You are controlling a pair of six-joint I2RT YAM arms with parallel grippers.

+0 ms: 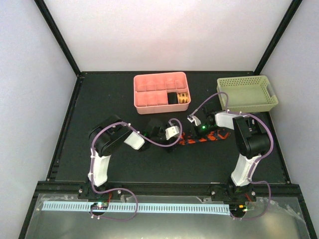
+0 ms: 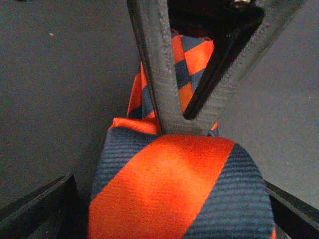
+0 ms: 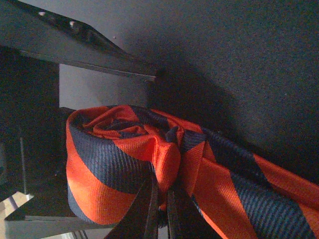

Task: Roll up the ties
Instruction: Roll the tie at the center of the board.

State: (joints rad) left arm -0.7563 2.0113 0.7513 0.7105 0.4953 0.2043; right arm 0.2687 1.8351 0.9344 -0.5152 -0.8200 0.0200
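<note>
Pinching the rolled tie [image 3: 114, 159], the right hand [image 3: 162, 191] is pressed together; the left hand [image 2: 169, 199] straddles it, spread.

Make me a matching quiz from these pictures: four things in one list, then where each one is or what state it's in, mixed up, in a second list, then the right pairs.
Things
1. pink plastic compartment tray
2. pale green lattice basket
3. left gripper
4. right gripper

Place or state
A. shut on the orange-red and navy striped tie
B. far right corner of the black table
C. open around the tie
D. far middle of the table

Pairs: 1-D, 2-B, 3-C, 4-A
</note>
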